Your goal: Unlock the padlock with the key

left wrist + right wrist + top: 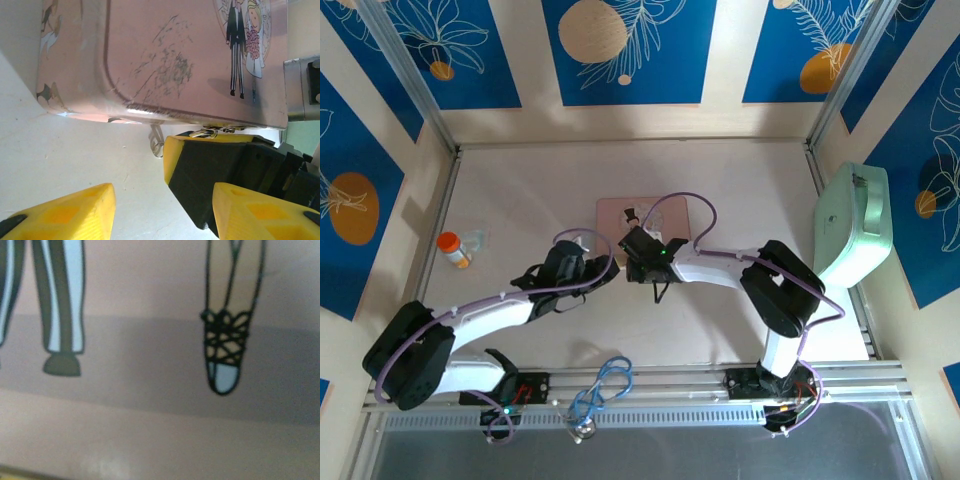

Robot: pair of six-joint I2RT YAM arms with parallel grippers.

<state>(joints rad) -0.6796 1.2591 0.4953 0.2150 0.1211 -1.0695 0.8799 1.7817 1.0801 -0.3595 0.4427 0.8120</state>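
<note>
Work on the padlock looks unfinished as the left gripper (161,205), jaws apart and empty, hovers beside the right gripper (635,245), its grip impossible to judge, at the near edge of the pink box (165,50) in the middle of the table (520,200), where the padlock presumably hangs hidden.

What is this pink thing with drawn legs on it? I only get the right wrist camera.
Observer: That's a pink box. The left wrist view shows a cartoon bride and groom on its lid.
Operator: Where's the other arm?
Observer: The left gripper hangs open just short of the box's near edge, close to your right gripper.
Operator: Is anything else on the table?
Observer: A mint-green case sits at the right edge.
</note>
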